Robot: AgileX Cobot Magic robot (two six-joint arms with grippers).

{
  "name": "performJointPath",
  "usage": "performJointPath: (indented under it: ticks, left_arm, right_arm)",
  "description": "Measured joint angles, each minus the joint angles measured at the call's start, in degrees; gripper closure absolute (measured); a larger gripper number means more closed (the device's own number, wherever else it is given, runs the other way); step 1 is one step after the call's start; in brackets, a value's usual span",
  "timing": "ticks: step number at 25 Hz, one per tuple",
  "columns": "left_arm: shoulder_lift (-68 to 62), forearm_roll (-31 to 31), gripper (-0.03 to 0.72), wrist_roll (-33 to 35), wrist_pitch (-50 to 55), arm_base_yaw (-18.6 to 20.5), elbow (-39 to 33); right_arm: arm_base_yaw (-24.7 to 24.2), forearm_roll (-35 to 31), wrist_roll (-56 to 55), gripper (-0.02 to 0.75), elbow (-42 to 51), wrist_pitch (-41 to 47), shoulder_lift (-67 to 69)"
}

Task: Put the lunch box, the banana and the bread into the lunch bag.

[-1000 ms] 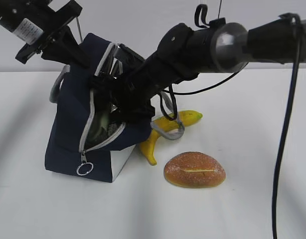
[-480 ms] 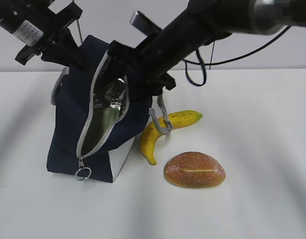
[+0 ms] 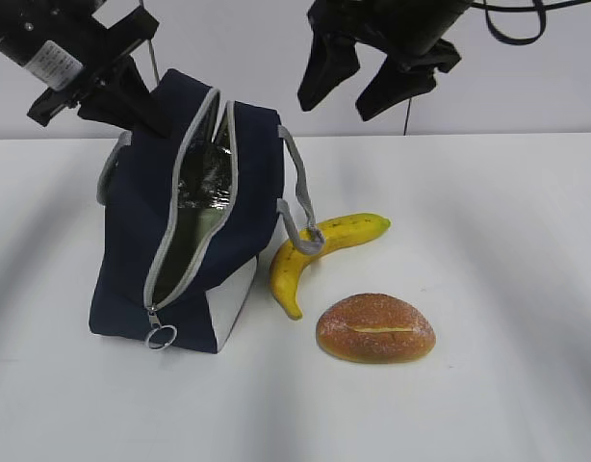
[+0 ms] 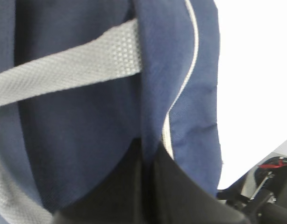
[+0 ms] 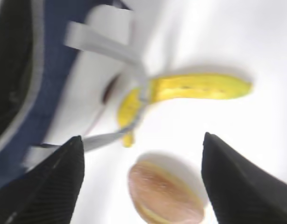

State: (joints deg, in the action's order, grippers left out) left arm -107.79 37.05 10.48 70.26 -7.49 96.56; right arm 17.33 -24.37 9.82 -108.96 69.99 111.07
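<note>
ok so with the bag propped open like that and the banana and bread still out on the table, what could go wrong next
The grey strap handle drapes over the curved yellow banana, so lifting the banana may snag it and tug the navy fabric lunch bag. The bag leans, its top pinched by the left gripper; a slip could close the opening. The oval golden-brown bread roll could roll away.
</note>
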Motion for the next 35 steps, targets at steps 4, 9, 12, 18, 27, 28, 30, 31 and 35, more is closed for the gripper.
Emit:
performJointPath:
  ticks: [4, 9, 12, 18, 27, 28, 30, 31, 35]
  left_arm:
    - [0.00, -3.88, 0.691, 0.00, 0.00, 0.07, 0.00]
    - [0.00, -5.68, 0.691, 0.00, 0.00, 1.93, 0.00]
    - [0.00, -5.85, 0.691, 0.00, 0.00, 2.32, 0.00]
    - [0.00, -5.66, 0.691, 0.00, 0.05, 2.32, 0.00]
    - [0.00, -5.29, 0.691, 0.00, 0.05, 2.32, 0.00]
    - [0.00, -5.24, 0.691, 0.00, 0.05, 2.32, 0.00]
    - [0.00, -5.24, 0.691, 0.00, 0.05, 2.32, 0.00]
    - [0.00, -5.24, 0.691, 0.00, 0.05, 2.32, 0.00]
    - [0.00, -5.24, 0.691, 0.00, 0.05, 2.32, 0.00]
  right_arm:
    - [0.00, 9.98, -4.52, 0.162, -0.12, 0.79, -0.60]
    - [0.00, 14.75, -8.97, 0.162, -0.12, 0.88, -0.07]
    - [0.00, 14.99, -9.82, 0.162, -0.12, 0.88, 1.67]
    - [0.00, 14.63, -17.44, 0.162, -0.12, 0.91, 6.23]
    - [0.34, 8.96, -33.00, 0.162, -0.12, -4.60, 14.26]
    - [0.39, 8.67, -34.60, 0.162, -0.12, -5.20, 14.98]
    - [0.78, 8.83, -37.31, 0.162, -0.12, -6.29, 15.71]
    - [0.91, 9.18, -38.73, 0.162, -0.12, -6.59, 15.95]
    - [1.29, 10.31, -42.98, 0.162, -0.12, -8.11, 16.61]
